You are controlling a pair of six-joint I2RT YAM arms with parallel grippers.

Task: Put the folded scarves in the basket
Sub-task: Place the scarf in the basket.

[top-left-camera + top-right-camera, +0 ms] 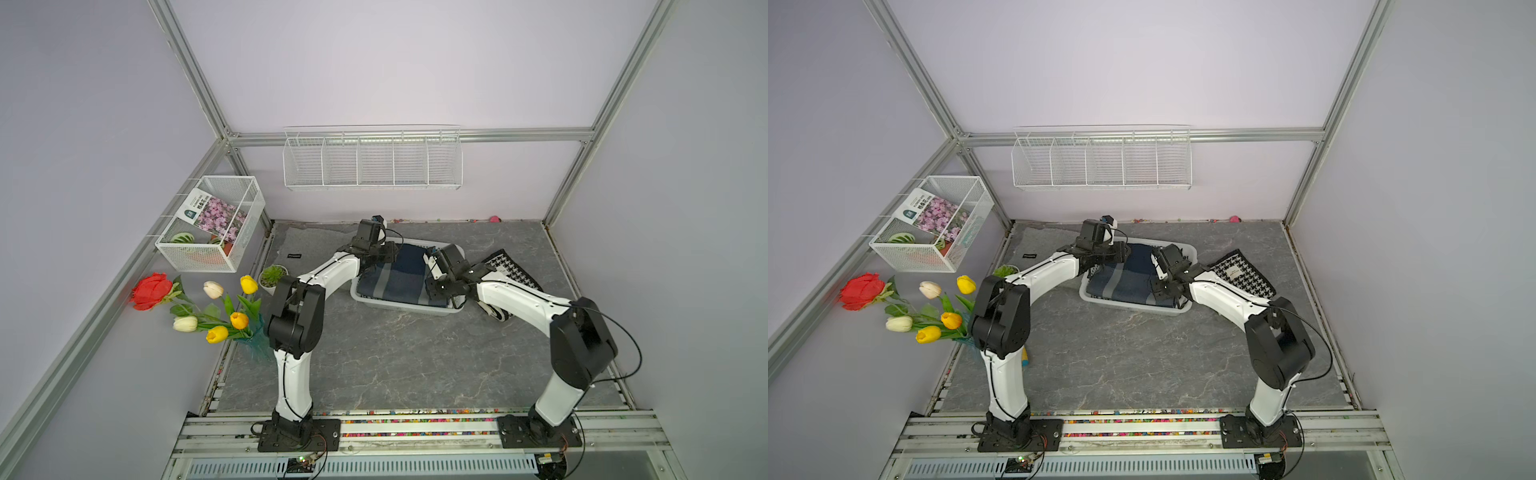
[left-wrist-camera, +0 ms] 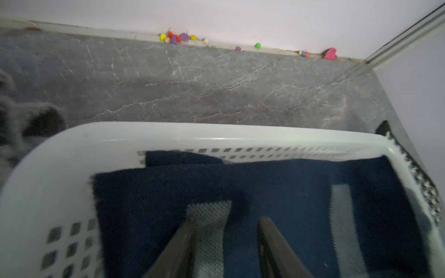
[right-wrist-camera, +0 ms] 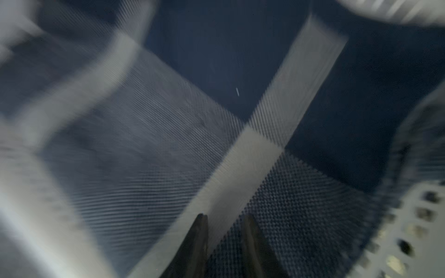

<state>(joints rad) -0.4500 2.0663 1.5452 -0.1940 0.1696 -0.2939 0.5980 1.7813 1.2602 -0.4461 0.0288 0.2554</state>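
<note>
The folded scarf (image 1: 399, 276) (image 1: 1125, 278), navy with grey stripes, lies flat inside the low white slotted basket (image 1: 399, 307) (image 1: 1129, 306) in both top views. My left gripper (image 1: 376, 255) (image 2: 226, 220) hangs over the scarf's far left part, open, with cloth (image 2: 277, 187) showing between its fingers. The basket rim (image 2: 216, 134) runs just beyond it. My right gripper (image 1: 440, 289) (image 3: 225, 215) is low over the scarf's right side (image 3: 168, 134). Its jaws stand a narrow gap apart with nothing visibly pinched. That view is motion-blurred.
A black-and-white houndstooth cloth (image 1: 513, 270) (image 2: 421, 183) lies against the basket's right side. A small potted succulent (image 1: 272, 276) and a vase of flowers (image 1: 232, 316) stand at the left. A wire-mesh box (image 1: 212, 224) and a wire rack (image 1: 372, 160) hang on the walls. Beads (image 2: 175, 38) line the back wall.
</note>
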